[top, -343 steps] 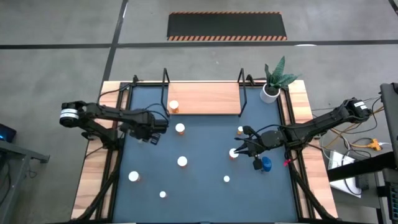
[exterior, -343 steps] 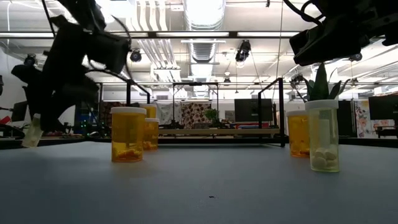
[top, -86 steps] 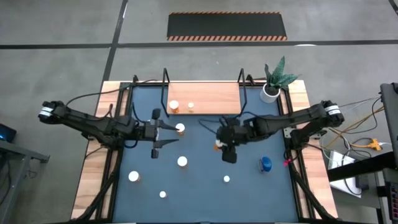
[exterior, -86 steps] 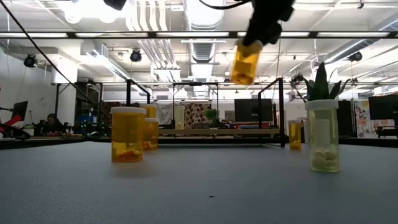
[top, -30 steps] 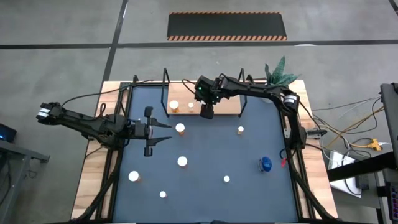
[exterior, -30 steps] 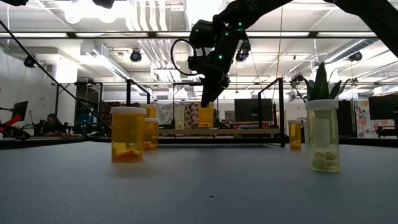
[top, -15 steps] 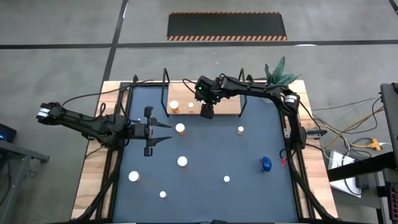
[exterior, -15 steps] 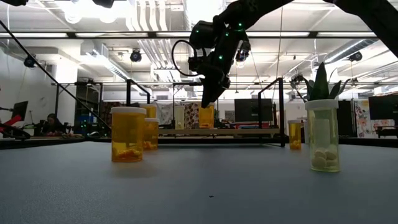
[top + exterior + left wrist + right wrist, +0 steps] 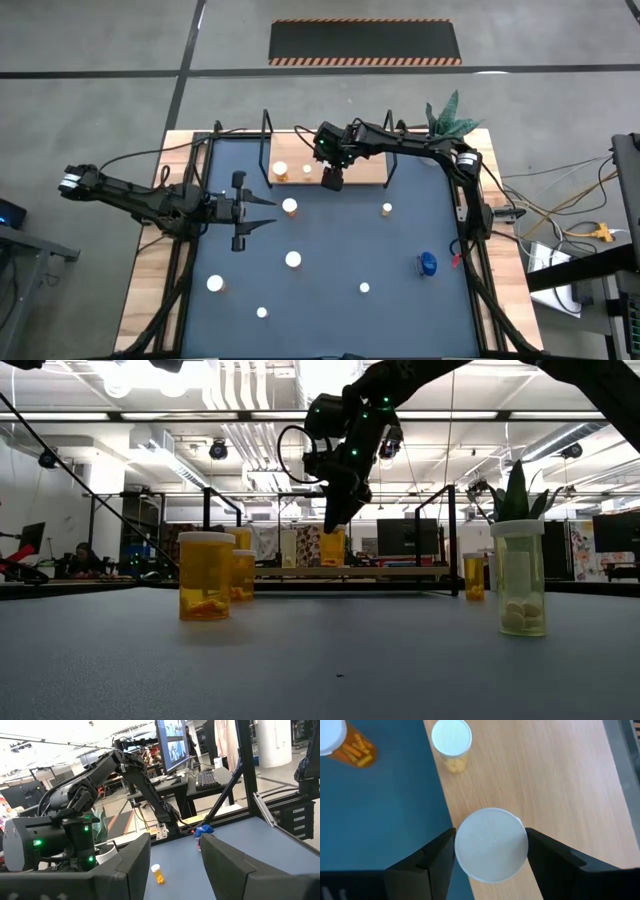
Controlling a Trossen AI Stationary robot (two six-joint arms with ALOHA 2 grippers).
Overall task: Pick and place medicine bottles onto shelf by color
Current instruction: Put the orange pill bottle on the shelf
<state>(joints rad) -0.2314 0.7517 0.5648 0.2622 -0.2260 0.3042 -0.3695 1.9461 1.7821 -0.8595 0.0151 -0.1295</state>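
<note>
Reaching over the front edge of the shelf (image 9: pixel 345 150), the right gripper (image 9: pixel 332 178) points down with a white-capped orange bottle (image 9: pixel 491 851) between its fingers (image 9: pixel 432 860); in the right wrist view the cap fills the gap and both pads sit at its sides, so the jaws look set on it or only just slackened, and I cannot tell which. In the low view that bottle (image 9: pixel 331 547) stands upright on the light-wood board under the gripper (image 9: pixel 338 520). Two more bottles already stand on the shelf just beside it, a wider one (image 9: pixel 281 170) and a smaller one (image 9: pixel 307 171). The left gripper (image 9: pixel 262 212) hangs over the left part of the dark-blue mat (image 9: pixel 330 290), its fingers spread apart and holding nothing, with an orange bottle (image 9: pixel 290 207) close by its tips. Other bottles remain spread over the mat, among them the blue one (image 9: pixel 428 264) lying toward the right. A potted plant (image 9: pixel 440 130) stands at the table's far right corner.
</note>
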